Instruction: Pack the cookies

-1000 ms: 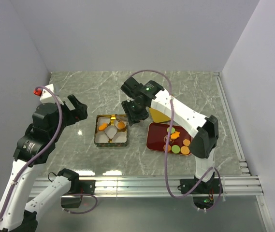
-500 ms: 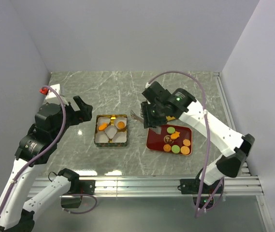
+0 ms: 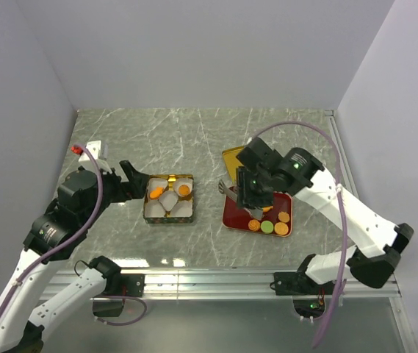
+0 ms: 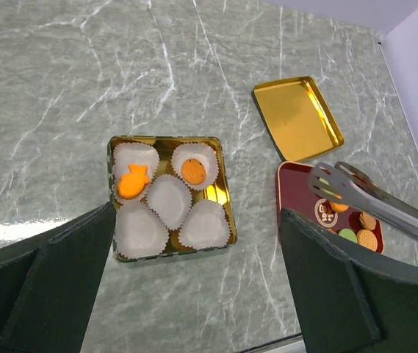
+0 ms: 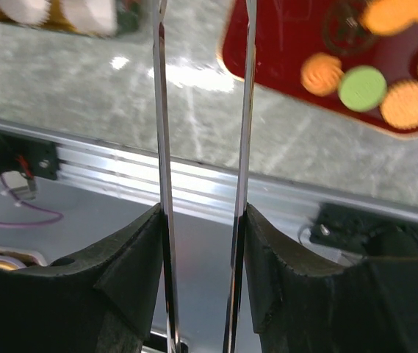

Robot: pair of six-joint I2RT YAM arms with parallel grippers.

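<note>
Right gripper (image 5: 203,235) clamped on tongs (image 5: 159,110); left gripper (image 4: 194,257) spread wide, idle. Risk: flat cookies (image 5: 361,87) slip from the smooth blades mid-carry.

No lettering, number or brand name can be read anywhere on the marbled tabletop (image 4: 62,66). The only printed mark is a pale round emblem (image 4: 326,213) on the floor of the red tray (image 4: 282,193). In the left wrist view its pattern is too small to make out as words. In the right wrist view it is dark and blurred.
</note>
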